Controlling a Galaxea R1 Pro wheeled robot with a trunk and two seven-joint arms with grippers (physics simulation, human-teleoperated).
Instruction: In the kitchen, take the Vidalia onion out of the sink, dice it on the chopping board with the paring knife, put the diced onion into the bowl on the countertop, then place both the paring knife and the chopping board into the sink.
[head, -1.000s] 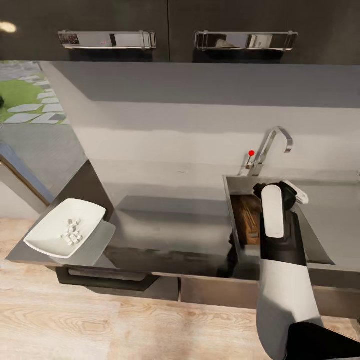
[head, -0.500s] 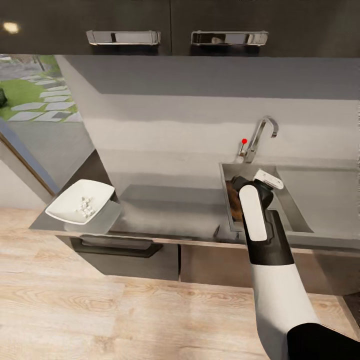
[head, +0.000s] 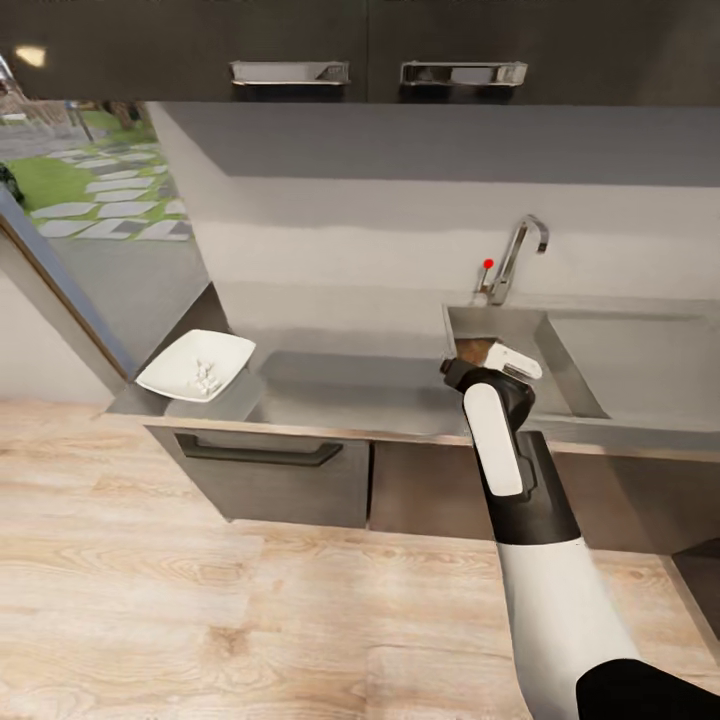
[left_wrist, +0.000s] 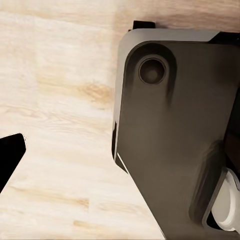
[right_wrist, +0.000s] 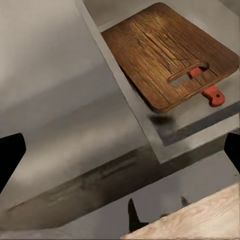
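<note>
Right pincer (right_wrist: 120, 150) is spread wide with nothing between its fingers, hanging over the countertop's (head: 350, 385) front edge just beside the sink (head: 560, 375); my left pincer (left_wrist: 10, 160) shows one dark fingertip over wood floor (left_wrist: 55, 115), so I can't tell its state. Chopping board (right_wrist: 170, 55) lies inside the sink basin, along the left wall, with a red handle (right_wrist: 212, 92) poking out under its slot end — likely the paring knife. Bowl (head: 197, 366) with diced onion (head: 207, 377) sits at the countertop's left end.
</note>
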